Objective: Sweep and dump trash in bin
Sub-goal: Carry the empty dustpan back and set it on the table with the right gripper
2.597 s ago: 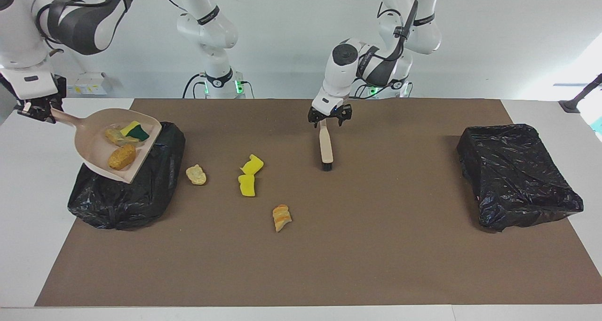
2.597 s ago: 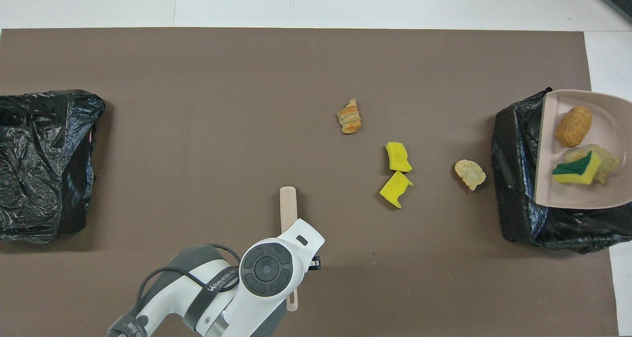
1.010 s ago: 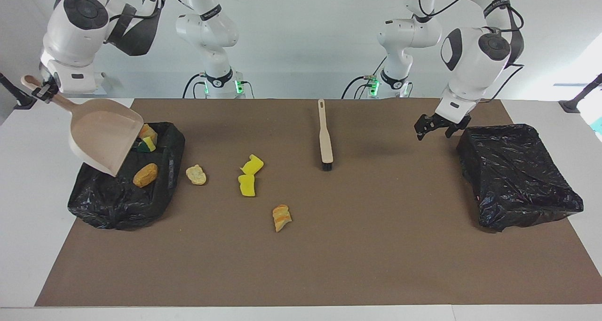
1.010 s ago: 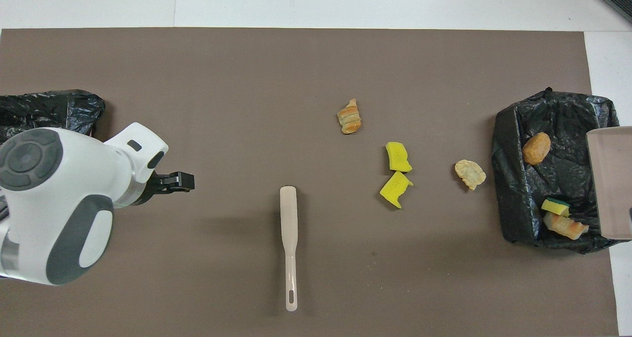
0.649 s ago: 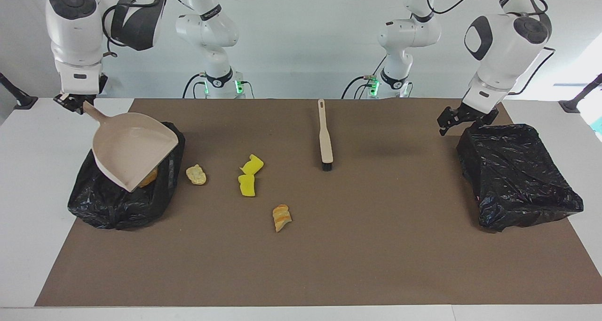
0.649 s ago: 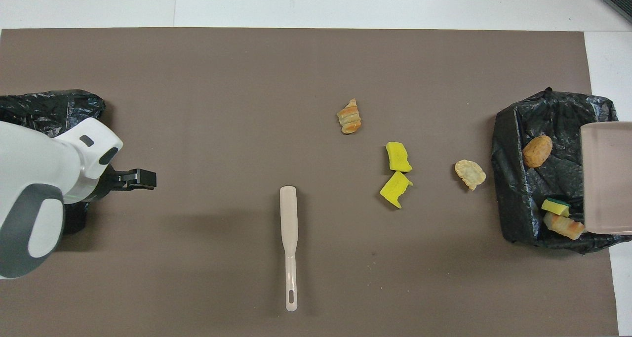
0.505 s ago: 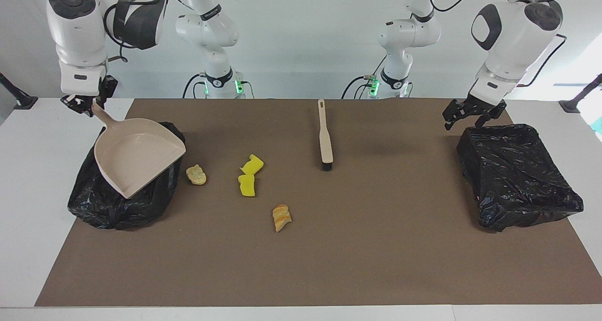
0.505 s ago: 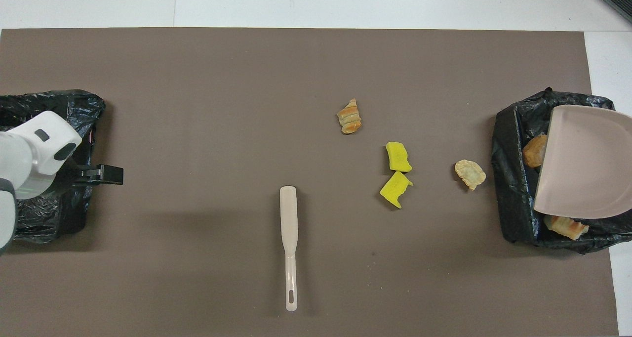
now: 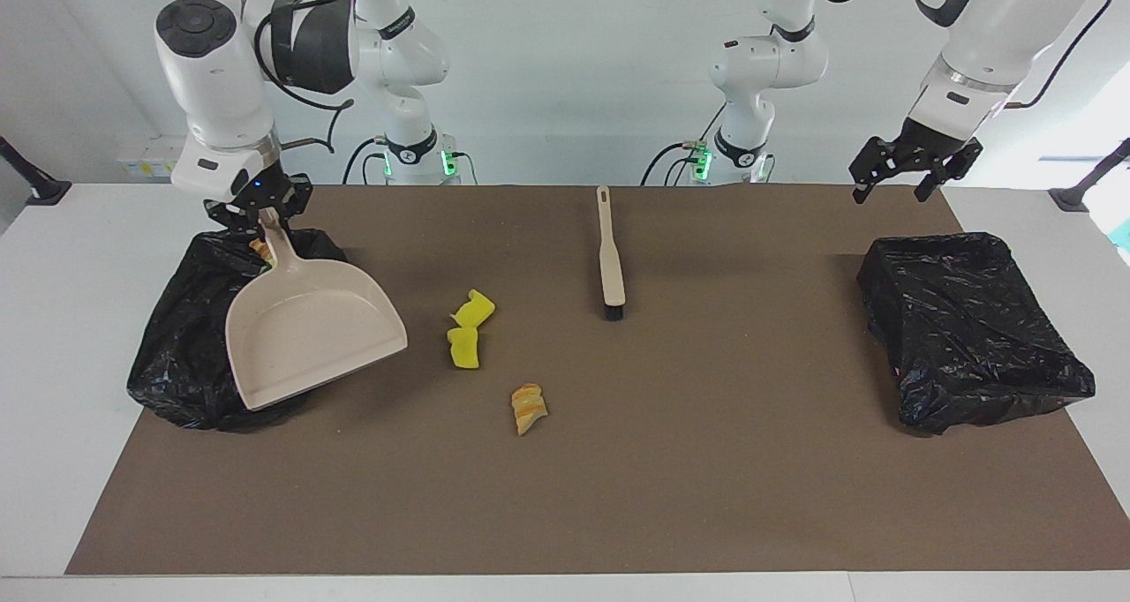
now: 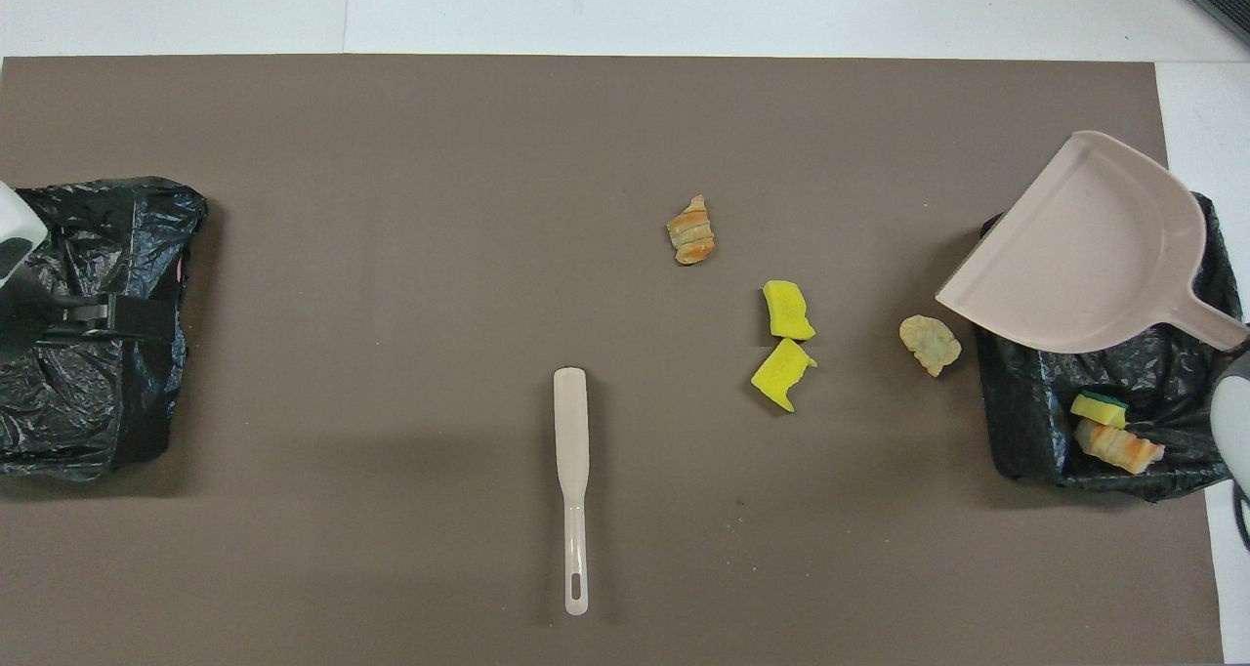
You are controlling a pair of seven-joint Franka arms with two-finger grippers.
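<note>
My right gripper (image 9: 258,216) is clamped on the beige plastic dustpan (image 9: 309,333) above the black-lined bin (image 9: 177,355), four yellow and tan scraps (image 10: 781,344) lie mid-mat, and my left gripper (image 9: 909,174) hangs spread, empty.

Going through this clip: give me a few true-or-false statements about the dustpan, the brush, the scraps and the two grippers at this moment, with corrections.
1. The right gripper holds the dustpan by its handle. True.
2. The dustpan carries scraps. False: its tray is bare.
3. The brush lies on the mat, held by neither gripper. True.
4. The left gripper grips the brush. False: it is open and up in the air at its own end of the table.
5. Every scrap is in a bin. False: two yellow sponge pieces and two bread lumps lie on the mat.
</note>
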